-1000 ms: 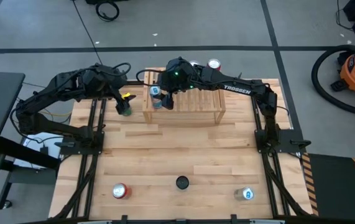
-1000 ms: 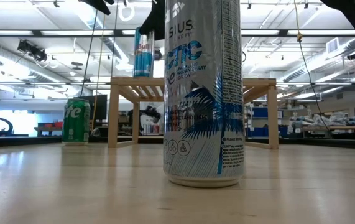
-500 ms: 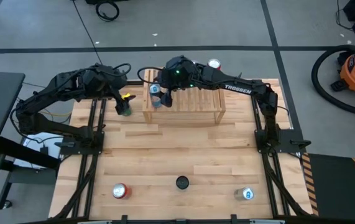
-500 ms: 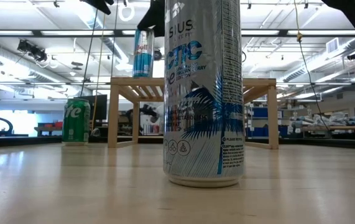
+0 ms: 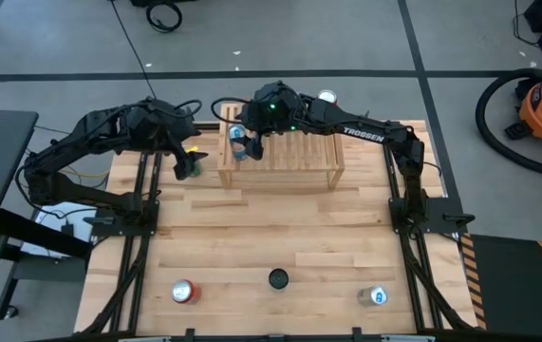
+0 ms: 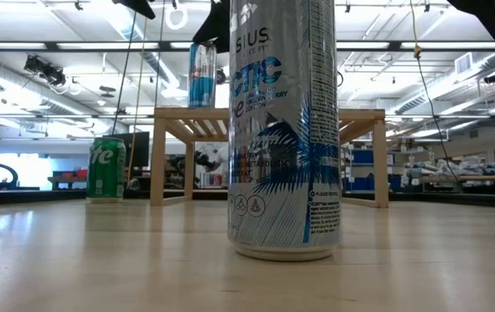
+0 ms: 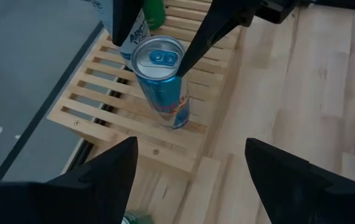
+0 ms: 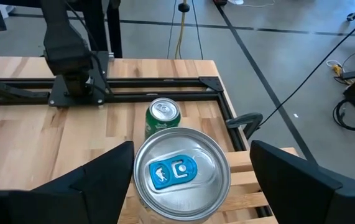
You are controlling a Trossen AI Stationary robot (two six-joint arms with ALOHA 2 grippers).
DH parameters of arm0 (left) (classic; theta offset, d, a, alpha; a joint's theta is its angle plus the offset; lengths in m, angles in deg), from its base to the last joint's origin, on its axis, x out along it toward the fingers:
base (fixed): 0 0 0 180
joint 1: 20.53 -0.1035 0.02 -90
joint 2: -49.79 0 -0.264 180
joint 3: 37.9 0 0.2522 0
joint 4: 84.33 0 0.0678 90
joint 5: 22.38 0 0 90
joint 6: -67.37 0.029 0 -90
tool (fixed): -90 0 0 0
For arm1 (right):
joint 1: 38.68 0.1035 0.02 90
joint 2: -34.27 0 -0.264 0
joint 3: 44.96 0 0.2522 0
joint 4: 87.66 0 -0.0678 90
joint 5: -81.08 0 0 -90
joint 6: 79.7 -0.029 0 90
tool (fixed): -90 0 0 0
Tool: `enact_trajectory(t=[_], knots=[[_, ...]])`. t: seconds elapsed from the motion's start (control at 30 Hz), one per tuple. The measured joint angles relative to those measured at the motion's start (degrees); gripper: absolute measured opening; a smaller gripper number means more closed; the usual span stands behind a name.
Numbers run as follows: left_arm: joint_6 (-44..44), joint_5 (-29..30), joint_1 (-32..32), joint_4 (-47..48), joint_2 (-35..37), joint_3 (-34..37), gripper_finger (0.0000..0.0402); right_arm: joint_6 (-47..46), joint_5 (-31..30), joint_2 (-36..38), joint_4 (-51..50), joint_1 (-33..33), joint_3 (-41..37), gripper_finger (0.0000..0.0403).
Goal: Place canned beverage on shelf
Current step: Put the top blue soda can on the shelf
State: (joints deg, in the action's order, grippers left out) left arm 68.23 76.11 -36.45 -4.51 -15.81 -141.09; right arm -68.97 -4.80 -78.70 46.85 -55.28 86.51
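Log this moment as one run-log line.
right pincer: open around blue can | can: upright on shelf | left pincer: waiting beside shelf

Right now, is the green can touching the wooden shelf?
Apart. The high view shows a strip of bare table between the green can and the shelf; the low view shows a gap beside the shelf's leg too.

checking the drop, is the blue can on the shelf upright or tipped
Upright: the blue can stands base-down on the shelf slats, lid facing up, between the right gripper open jaws.

Blue-tab can (image 8: 181,172) between open hand (image 8: 189,171) fingers; green can (image 8: 163,117) beyond
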Motion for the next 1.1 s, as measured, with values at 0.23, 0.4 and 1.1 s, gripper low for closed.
enact_trajectory(t=[0.23, 0.4, 1.1], knots=[[1.74, -0.44, 0.00, 0.61, -1.45, 0.06, 0.0299, 2.37, 0.07, 0.23, 0.22, 0.35, 0.00, 0.0330], [2.08, -1.85, 0.12, 0.54, -2.98, 0.61, 0.0299, 2.99, 0.00, 2.53, 1.63, 1.02, 0.00, 0.0330], [11.89, -4.09, 1.97, -27.11, -4.59, 21.04, 0.0299, 2.99, -0.62, 18.46, -4.39, 2.29, 0.00, 0.0330]])
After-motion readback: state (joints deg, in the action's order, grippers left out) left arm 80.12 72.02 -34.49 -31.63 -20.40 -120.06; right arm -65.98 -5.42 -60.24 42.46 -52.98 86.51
